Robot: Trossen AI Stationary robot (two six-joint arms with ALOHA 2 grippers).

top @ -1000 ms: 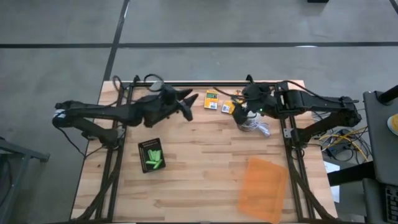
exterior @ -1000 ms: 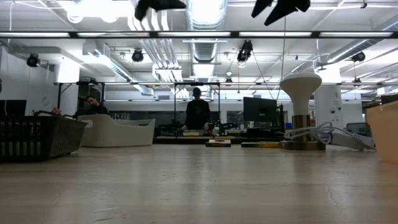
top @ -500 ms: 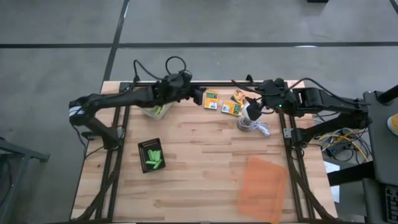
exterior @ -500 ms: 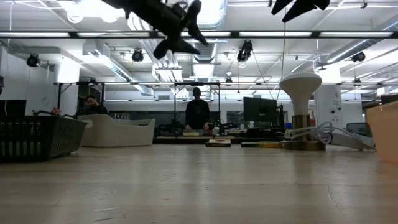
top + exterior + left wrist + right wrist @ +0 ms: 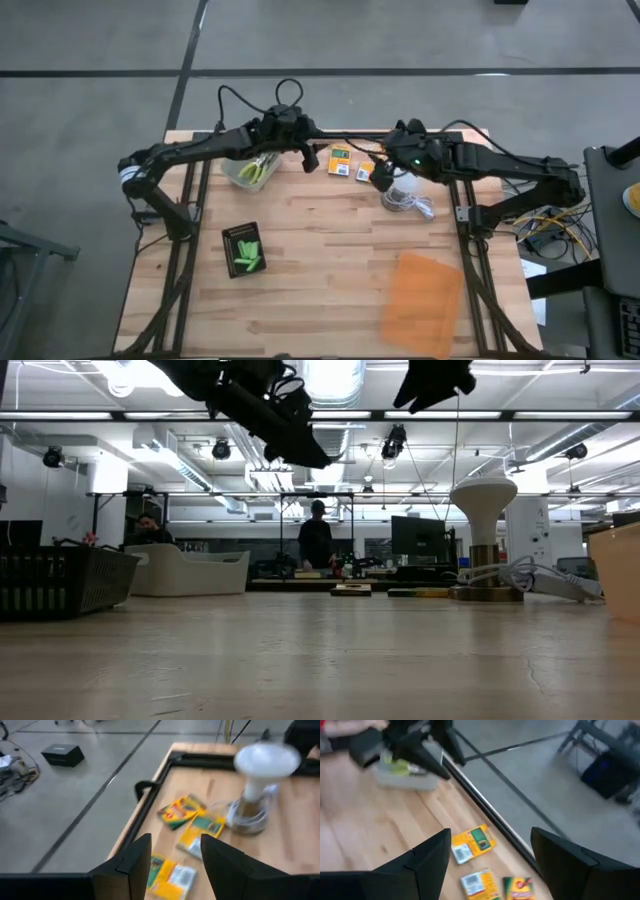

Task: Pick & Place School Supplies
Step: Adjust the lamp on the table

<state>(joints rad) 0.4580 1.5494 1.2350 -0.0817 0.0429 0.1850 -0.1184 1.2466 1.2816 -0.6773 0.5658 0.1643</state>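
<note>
three orange-yellow boxes [image 5: 200, 832], one black tray [image 5: 244, 249]

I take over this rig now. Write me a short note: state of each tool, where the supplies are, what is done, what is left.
Left tool: open, empty, above the back edge near the orange-yellow boxes.
Right tool: open, empty, above the same boxes.
Three boxes lie at the back centre, beside the white lamp.
Green sticks lie on the black tray, front left.
A clear container at the back left holds yellow-green items.
Left: the boxes, not yet gripped.
</note>
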